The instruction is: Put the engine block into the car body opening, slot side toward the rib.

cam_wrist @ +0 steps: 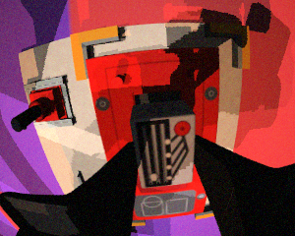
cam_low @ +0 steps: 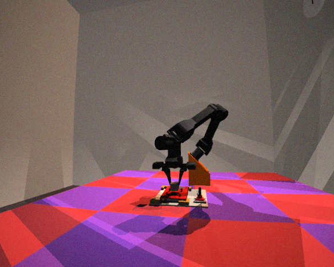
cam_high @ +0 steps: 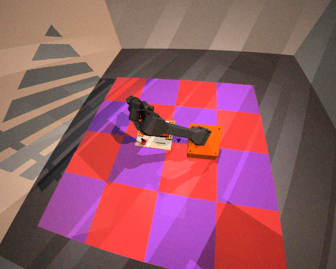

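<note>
My gripper (cam_low: 174, 183) (cam_wrist: 163, 145) points down over the car body, shut on the grey engine block (cam_low: 174, 186) (cam_wrist: 158, 169). One block face shows black stripes and a red round mark in the wrist view. The block is upright at the opening, part of whose dark edge shows behind it. How deep its lower end sits cannot be told. The red car body (cam_high: 163, 135) (cam_low: 185, 191) (cam_wrist: 99, 79) lies flat on the cream base plate (cam_high: 150, 145) (cam_low: 193, 202) (cam_wrist: 53, 63). The rib is hidden or too small to tell. The arm hides block and fingertips in the top view.
A red piece with an upright black lever (cam_high: 143, 142) (cam_low: 199, 191) (cam_wrist: 27, 118) stands on the plate beside the car body. An orange wedge-shaped block (cam_high: 210, 147) (cam_low: 198, 176) stands at the arm's base. Yellow and black corner pieces edge the plate.
</note>
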Controlling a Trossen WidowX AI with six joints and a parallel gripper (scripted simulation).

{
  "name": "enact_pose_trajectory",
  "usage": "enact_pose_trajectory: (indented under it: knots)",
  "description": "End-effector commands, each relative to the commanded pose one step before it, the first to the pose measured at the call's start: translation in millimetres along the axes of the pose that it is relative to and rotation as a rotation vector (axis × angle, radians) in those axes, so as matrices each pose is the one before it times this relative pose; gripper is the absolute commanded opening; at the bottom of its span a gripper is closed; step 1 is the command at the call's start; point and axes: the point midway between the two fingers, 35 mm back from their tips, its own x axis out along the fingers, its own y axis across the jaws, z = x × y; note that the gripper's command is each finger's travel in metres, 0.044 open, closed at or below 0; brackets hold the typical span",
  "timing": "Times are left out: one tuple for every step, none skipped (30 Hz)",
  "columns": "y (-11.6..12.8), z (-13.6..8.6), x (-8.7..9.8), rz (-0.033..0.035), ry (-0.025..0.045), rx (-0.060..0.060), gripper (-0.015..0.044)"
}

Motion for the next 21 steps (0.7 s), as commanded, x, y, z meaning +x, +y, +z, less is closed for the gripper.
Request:
enact_pose_trajectory:
  knots:
    - [-0.54, -0.22, 1.25, -0.00309, 0.00116, -0.0893, 0.0158]
    - [0.02, -0.01, 0.14, 0.00001, 0.0, 0.0019, 0.0158]
    - [0.03, -0.02, 0.19, 0.00001, 0.0, 0.0078, 0.0158]
    - [0.02, -0.02, 0.13, 0.00001, 0.0, 0.0077, 0.0158]
    - [0.01, -0.01, 0.15, 0.00001, 0.0, 0.0103, 0.0158]
    - [0.01, -0.01, 0.17, 0.00001, 0.0, 0.0131, 0.0158]
    - [0.01, -0.01, 0.18, 0.00001, 0.0, 0.015, 0.0158]
    - [0.01, -0.01, 0.18, 0.00001, 0.0, 0.0152, 0.0158]
    - [-0.02, -0.02, 0.18, 0.00001, 0.0, 0.014, 0.0158]
    - [-0.01, -0.02, 0.18, 0.00001, 0.0, 0.0117, 0.0158]
    - [-0.01, -0.02, 0.25, 0.00001, 0.0, 0.0134, 0.0158]
    - [-0.02, -0.01, 0.21, 0.00001, 0.0, 0.0066, 0.0158]
    - [-0.01, 0.0, 0.2, 0.00001, 0.0, 0.0025, 0.0158]
    - [-0.02, 0.01, 0.2, 0.00001, 0.0, -0.0001, 0.0158]
    - [0.0, 0.01, 0.15, 0.00001, 0.0, -0.0013, 0.0158]
    - [0.0, 0.01, 0.2, 0.00001, 0.0, -0.0028, 0.0158]
    - [0.0, 0.01, 0.2, 0.00001, 0.0, -0.0038, 0.0158]
    - [0.0, 0.01, 0.2, 0.00001, 0.0, -0.0042, 0.0158]
    - [0.0, 0.0, 0.2, 0.00001, 0.0, -0.0043, 0.0158]
    - [0.01, 0.0, 0.2, 0.00001, 0.0, -0.0042, 0.0158]
    - [0.0, 0.0, 0.19, 0.00001, 0.0, -0.0041, 0.0158]
